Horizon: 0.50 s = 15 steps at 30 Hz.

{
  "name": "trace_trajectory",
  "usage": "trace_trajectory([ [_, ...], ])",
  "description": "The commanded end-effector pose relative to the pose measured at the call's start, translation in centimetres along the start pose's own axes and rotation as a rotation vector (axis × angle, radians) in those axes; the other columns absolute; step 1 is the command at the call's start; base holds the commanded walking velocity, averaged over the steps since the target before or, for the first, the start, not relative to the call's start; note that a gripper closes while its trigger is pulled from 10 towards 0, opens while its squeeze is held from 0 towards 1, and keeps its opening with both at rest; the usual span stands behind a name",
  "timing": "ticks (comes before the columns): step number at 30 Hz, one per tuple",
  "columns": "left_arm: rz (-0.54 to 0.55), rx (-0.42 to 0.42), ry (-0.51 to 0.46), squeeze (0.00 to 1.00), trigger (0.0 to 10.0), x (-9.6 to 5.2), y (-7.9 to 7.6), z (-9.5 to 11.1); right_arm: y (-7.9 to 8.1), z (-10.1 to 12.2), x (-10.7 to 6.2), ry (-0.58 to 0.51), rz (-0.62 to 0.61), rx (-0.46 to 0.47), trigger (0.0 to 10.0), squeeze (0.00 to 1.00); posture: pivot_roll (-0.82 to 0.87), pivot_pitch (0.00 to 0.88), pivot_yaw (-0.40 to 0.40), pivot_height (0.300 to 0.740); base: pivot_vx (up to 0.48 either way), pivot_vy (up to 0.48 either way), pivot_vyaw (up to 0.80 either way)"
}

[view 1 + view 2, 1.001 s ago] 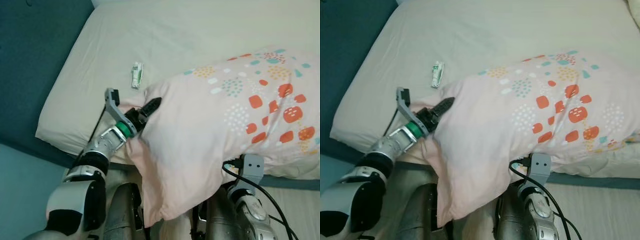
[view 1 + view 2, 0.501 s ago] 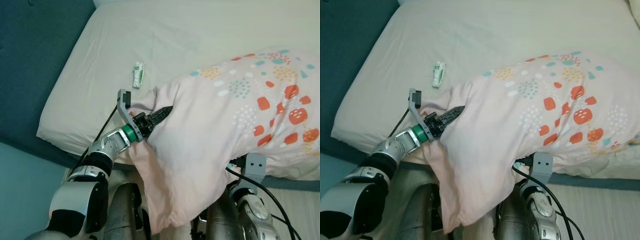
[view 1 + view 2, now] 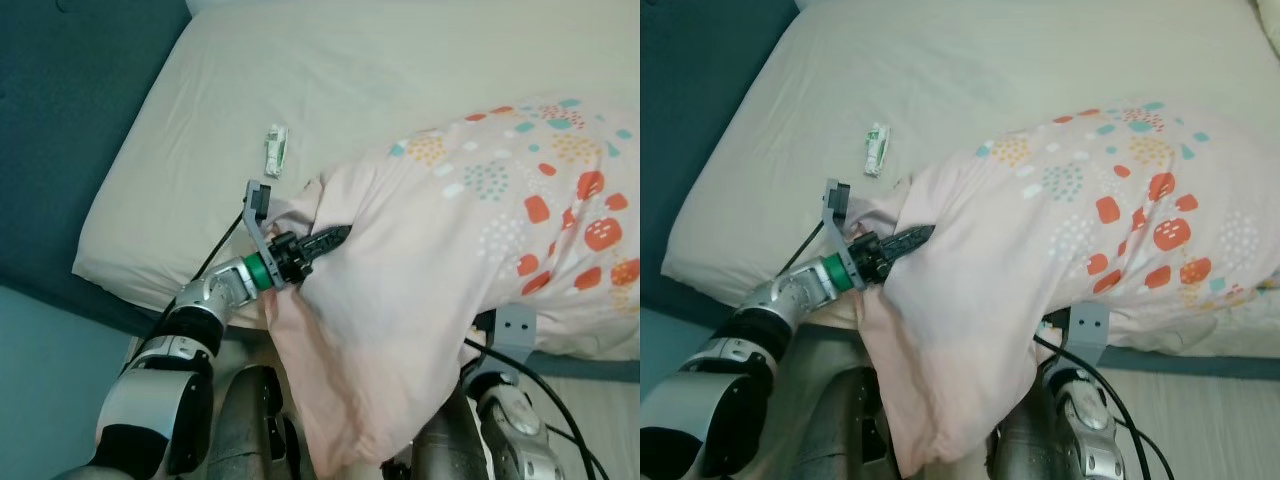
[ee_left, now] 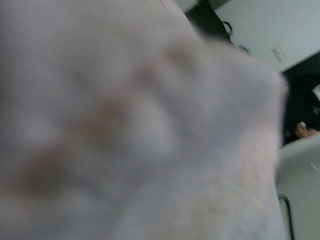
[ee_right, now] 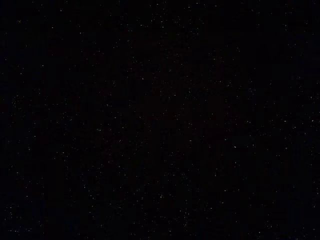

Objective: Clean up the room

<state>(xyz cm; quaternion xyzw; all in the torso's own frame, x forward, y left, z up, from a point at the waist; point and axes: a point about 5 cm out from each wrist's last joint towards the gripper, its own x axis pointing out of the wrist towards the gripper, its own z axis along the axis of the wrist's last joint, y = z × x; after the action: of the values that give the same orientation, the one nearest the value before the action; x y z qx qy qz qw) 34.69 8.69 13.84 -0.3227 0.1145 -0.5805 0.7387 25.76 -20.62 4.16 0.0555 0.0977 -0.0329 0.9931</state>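
Note:
A big pink pillow [image 3: 480, 250] with orange and teal dots lies across the near edge of the bed, its plain end drooping over the side toward my legs. My left gripper [image 3: 328, 238] is shut on the pillow's fabric at that end, its black fingers pointing right. Blurred pink cloth sits close up in the left wrist view [image 4: 125, 130]. My right wrist [image 3: 512, 332] reaches up under the pillow's near edge, and its fingers are hidden beneath it. A small white and green packet [image 3: 274, 150] lies on the sheet beyond my left gripper.
The cream mattress [image 3: 380, 70] stretches away behind the pillow. A dark teal bed frame [image 3: 60, 110] runs along the left side, with pale floor [image 3: 40, 380] below it. My legs [image 3: 250, 420] stand against the bed's near edge.
My left gripper has moved right and turned more level, pushing the pillow's end with it. The pillow has shifted to the right. The packet has stayed put.

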Motion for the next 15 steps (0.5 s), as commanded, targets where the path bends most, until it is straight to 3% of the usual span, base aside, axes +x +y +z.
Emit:
trace_trajectory([
  [1,-0.076,-0.027,0.104,0.11,0.0,-0.7,-0.4,-1.5,0.6,1.2,0.5,-0.046,0.027,0.004,10.0,0.00,-0.08,0.202,0.176,0.612,0.000,0.000,0.00],
  [5,-0.126,0.000,0.153,0.11,0.0,-2.5,-1.3,-1.4,1.1,2.9,1.3,-0.094,0.074,-0.019,10.0,0.00,-0.07,0.201,0.162,0.612,0.000,0.000,0.00],
  [12,-0.155,0.009,0.182,0.11,0.0,-3.4,-2.0,-1.5,1.5,3.9,1.8,-0.115,0.110,-0.038,10.0,0.00,-0.07,0.201,0.157,0.612,0.000,0.000,0.00],
  [15,-0.182,0.033,0.224,0.11,0.0,-4.9,-3.4,-1.4,2.3,6.4,3.0,-0.169,0.192,-0.080,10.0,0.00,-0.07,0.200,0.152,0.612,0.000,0.000,0.00],
])
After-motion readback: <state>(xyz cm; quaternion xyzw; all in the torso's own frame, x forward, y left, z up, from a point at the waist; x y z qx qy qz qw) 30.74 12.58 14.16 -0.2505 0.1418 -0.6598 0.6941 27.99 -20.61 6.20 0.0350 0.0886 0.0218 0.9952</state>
